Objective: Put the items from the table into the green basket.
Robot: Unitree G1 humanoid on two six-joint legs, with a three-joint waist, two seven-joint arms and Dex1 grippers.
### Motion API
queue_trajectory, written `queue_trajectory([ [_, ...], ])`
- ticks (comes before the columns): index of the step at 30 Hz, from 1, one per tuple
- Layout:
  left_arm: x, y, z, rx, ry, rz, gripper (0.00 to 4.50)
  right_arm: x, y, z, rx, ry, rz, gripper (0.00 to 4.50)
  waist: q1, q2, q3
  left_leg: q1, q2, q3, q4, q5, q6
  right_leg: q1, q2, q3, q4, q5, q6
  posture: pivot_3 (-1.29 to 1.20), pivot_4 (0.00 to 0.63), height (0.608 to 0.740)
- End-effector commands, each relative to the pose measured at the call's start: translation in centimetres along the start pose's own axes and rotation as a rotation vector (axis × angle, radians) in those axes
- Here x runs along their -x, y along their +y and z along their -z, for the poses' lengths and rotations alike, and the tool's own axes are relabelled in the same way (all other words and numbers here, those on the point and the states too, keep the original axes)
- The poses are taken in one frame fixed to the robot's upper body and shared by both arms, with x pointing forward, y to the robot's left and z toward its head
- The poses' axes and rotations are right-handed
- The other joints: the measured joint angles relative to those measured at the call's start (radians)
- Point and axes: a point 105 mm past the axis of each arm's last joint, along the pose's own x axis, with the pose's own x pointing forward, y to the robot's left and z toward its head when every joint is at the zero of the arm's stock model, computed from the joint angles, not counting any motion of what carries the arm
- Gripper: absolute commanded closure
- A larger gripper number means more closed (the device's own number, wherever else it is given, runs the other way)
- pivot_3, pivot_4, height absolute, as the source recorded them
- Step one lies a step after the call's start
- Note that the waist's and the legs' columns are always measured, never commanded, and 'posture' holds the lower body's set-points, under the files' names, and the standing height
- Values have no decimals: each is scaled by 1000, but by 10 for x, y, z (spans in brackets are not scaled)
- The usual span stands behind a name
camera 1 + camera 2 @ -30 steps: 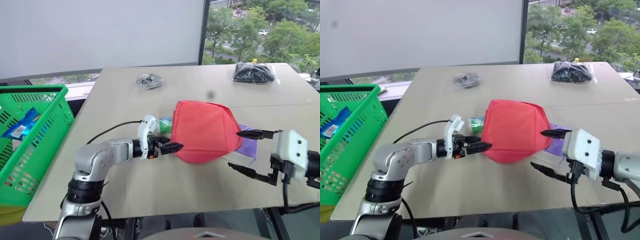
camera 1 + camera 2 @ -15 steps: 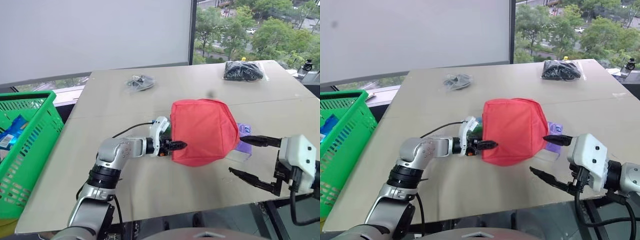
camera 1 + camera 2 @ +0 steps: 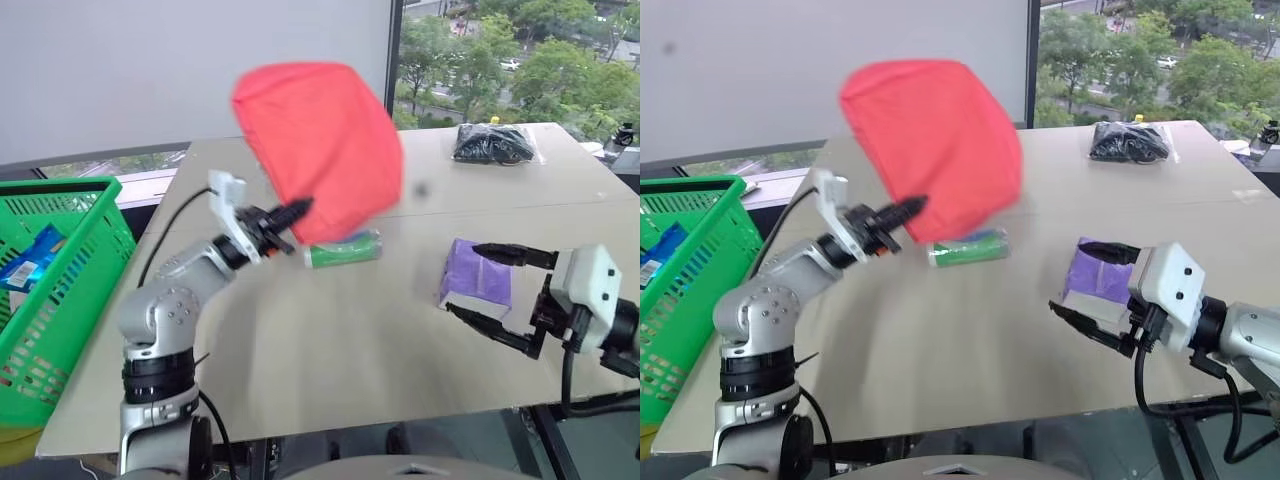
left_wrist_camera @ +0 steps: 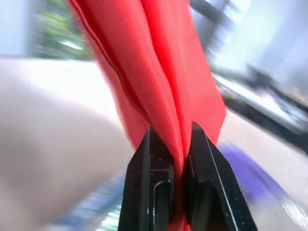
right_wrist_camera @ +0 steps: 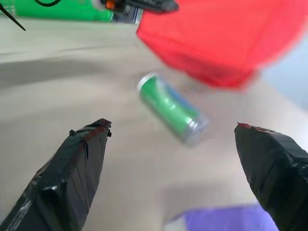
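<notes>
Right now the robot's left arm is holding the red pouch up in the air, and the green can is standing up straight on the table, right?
Not quite. The left gripper does hold the red pouch up in the air, but the green can is lying on its side on the table, not standing. The left eye view shows it.

— Where are you working?
— An office-like test room, I'd say: one big plain table, a blank white wall, and a tall window beside it looking onto trees.
</notes>
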Motion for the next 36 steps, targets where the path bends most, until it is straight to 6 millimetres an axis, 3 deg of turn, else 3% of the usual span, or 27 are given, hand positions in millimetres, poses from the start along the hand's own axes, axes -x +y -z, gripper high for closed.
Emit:
queue_trajectory([
  [1, 10, 54, -24, 71, -76, -267, 4452, -9, -6, -6, 50, -45, -5, 0, 3, 0, 0, 0, 0, 0, 0, 0, 0, -1, 0, 0, 0, 0, 0, -15, 0, 740],
  [4, 12, 84, -21, 151, -54, -428, 4452, -13, -10, -4, 64, -49, -18, 0, 22, -2, 0, -2, -1, -1, 0, 2, -4, -3, -1, -1, 0, 0, 0, 1, 0, 740],
  [6, 11, 99, -1, 206, 39, -512, 4452, -15, -11, -4, 65, -53, -23, 0, 35, -4, -2, -5, -2, -2, 0, 2, -4, -6, -3, -1, 1, 0, 0, 11, 0, 740],
  [8, 8, 101, 16, 233, 133, -508, 4452, -17, -11, -3, 67, -57, -29, 0, 49, -5, -2, -7, -2, -3, 0, 2, -4, -8, -3, -2, 0, 0, 0, 14, 0, 740],
  [12, 10, 102, 33, 385, 217, -527, 2902, -18, -10, -1, 73, -52, -33, 0, 62, -5, -2, -9, -3, -4, -1, 2, -4, -10, -5, -4, 0, 0, 0, -9, 0, 740],
  [16, 31, 104, 25, 377, 215, -557, 991, -13, -9, 2, 69, -38, -19, 0, 51, -6, -2, -10, -2, -5, -1, 2, -4, -11, -5, -4, 1, 1, 0, -23, 0, 740],
  [18, 41, 95, 14, 274, 220, -497, 55, -11, -8, 3, 66, -34, -14, 0, 41, -6, -2, -10, -2, -4, -1, 2, -4, -11, -5, -3, 1, 1, 0, -28, 0, 740],
  [21, 49, 59, -5, 86, 218, -278, 20, -9, -6, 4, 59, -29, -9, 0, 22, -6, -2, -9, -2, -3, -3, 2, -5, -12, -5, -2, 1, 0, -1, -31, 0, 740],
  [23, 57, 21, -18, -67, 240, -60, 20, -6, -5, 5, 59, -19, -5, 0, 24, -6, -2, -9, -2, -3, -3, 2, -5, -12, -6, -2, 1, 0, -1, -20, 0, 740],
  [25, 59, -14, -13, -219, 350, 144, 20, -3, -6, 8, 54, -5, 0, 0, 27, -5, -2, -9, -2, -3, -3, 2, -5, -12, -6, -3, 1, 0, -1, -13, 0, 740],
  [27, 53, -32, -2, -321, 446, 275, 20, -2, -6, 9, 49, 4, 3, 0, 40, -3, -1, -8, -3, -3, -3, 2, -5, -11, -7, -4, 1, 0, -1, -17, 0, 740],
  [30, 29, -39, 16, -435, 546, 397, 20, -2, -6, 10, 49, 10, 7, 0, 59, 4, -2, -3, -6, -2, -3, 2, -4, -5, -9, -3, 0, 0, -1, -27, 0, 740],
  [36, -34, -18, 60, -631, 751, 525, 20, 6, -4, 13, 48, 55, 17, 0, 41, 3, -1, -2, -7, 3, -3, 1, -1, 2, 3, -2, 0, 0, -1, -101, 0, 740],
])
